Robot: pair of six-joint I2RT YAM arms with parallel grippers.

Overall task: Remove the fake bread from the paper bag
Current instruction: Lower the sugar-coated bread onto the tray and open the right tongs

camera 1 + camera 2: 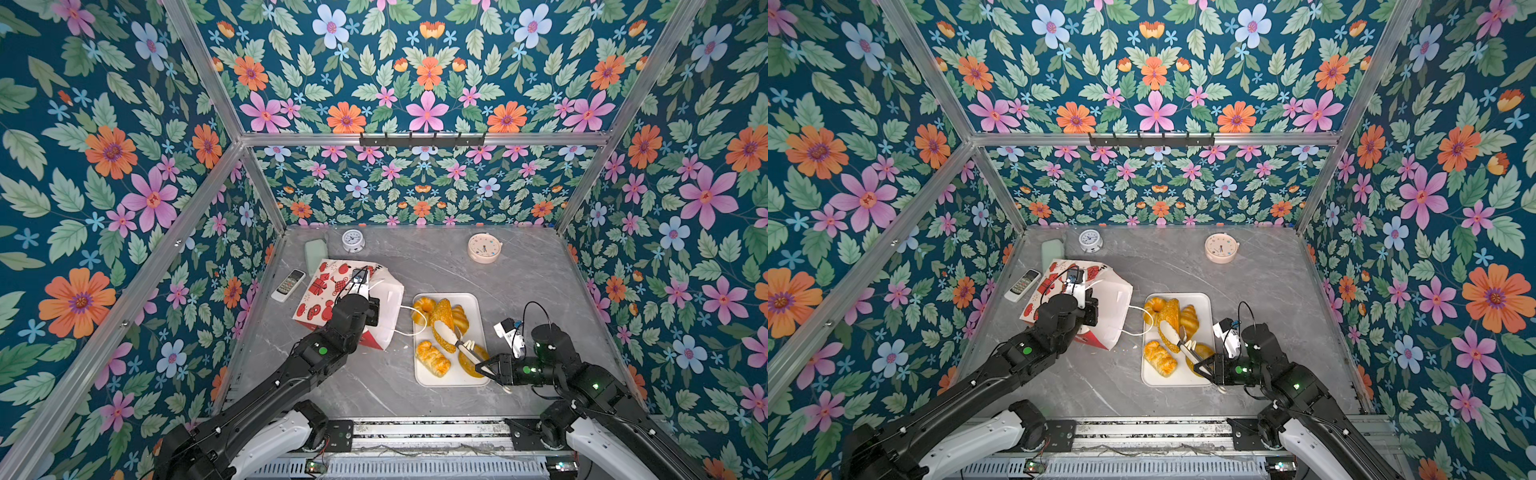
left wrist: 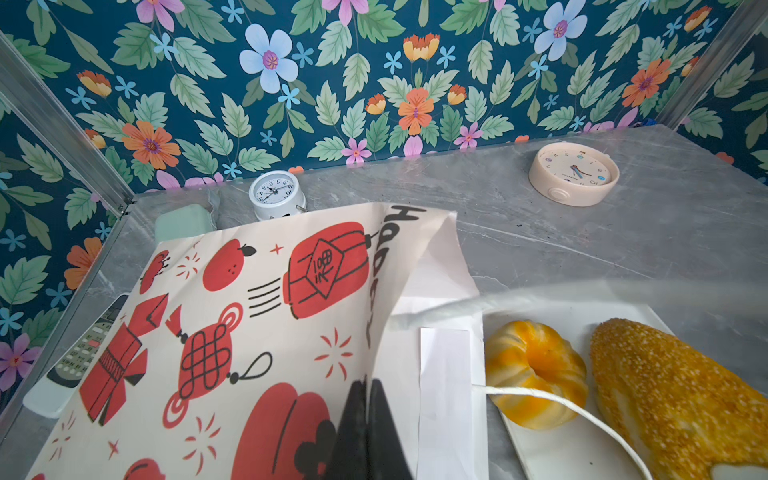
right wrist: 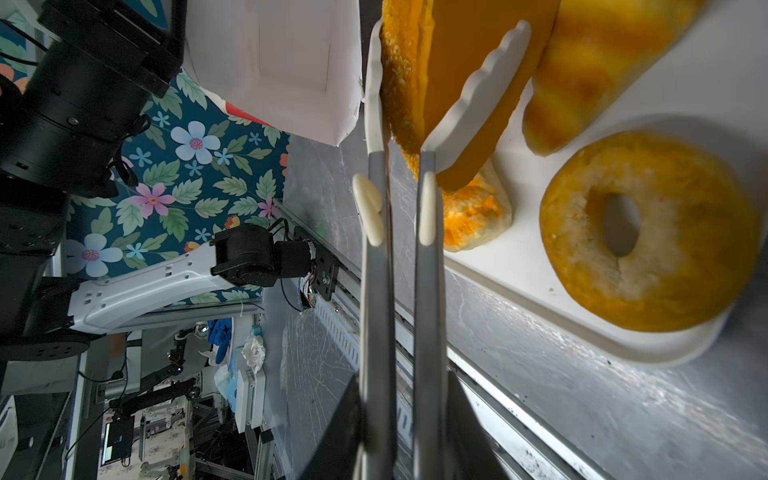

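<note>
toward the desk's near edge the right claw pinches tongs, whose white tips clamp the long seeded loaf over the white tray holding the ring bagel and braided roll. farther back, by the left edge, the left claw, pressed together, nips the top paper of the paper bag lying on its side. a white clock and pink clock sit at the far edge.

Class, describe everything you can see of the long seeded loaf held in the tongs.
The loaf is long, slightly curved and golden-yellow, with a seed-speckled crust and a smooth, flat orange underside. It is tilted on edge over the white tray, pinched between the white tips of the tongs, which the right gripper holds. Whether it touches the tray is unclear.
</note>
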